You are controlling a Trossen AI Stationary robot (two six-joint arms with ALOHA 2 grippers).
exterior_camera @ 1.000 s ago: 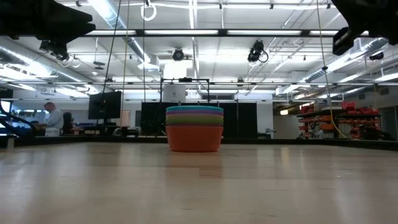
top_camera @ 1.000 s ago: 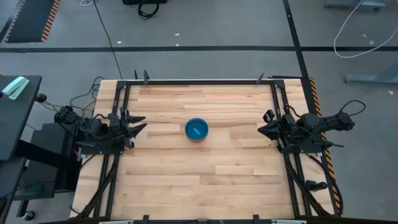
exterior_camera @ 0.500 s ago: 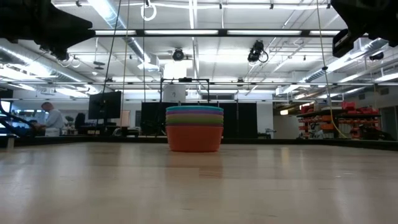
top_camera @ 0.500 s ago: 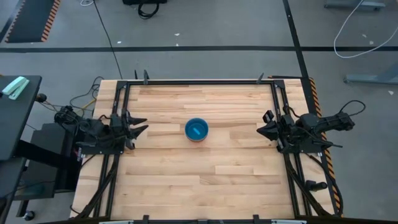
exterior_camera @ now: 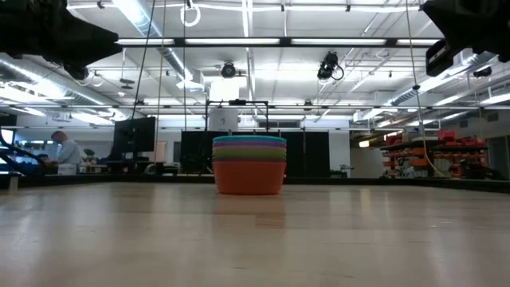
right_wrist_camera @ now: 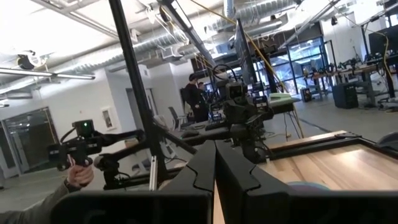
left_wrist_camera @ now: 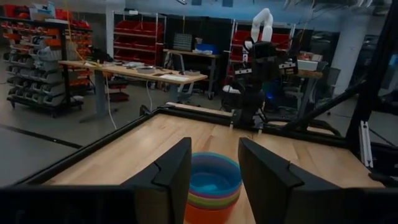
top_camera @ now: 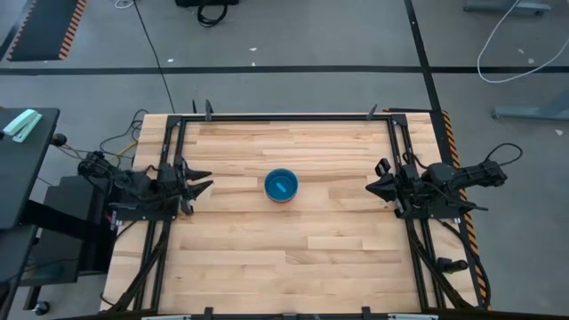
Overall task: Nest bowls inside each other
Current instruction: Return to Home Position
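The bowls stand nested in one stack (top_camera: pixel 281 186) at the middle of the table, resting on the orange bottom bowl (exterior_camera: pixel 249 178). Pink, purple, yellow and green rims show above it, and the blue bowl (left_wrist_camera: pixel 213 179) sits on top. My left gripper (top_camera: pixel 206 178) hovers open near the table's left edge, pointing at the stack, well clear of it. My right gripper (top_camera: pixel 370 186) hovers shut near the right edge, also pointing at the stack. In the left wrist view the stack shows between the open fingers (left_wrist_camera: pixel 214 149), ahead of them. The right wrist view shows the shut fingers (right_wrist_camera: pixel 215 152).
A black metal frame (top_camera: pixel 284 116) runs around the wooden table. Bare board lies on every side of the stack. A person (exterior_camera: pixel 62 148) sits at a desk far behind the table. A hand holding a device (right_wrist_camera: pixel 78 171) shows in the right wrist view.
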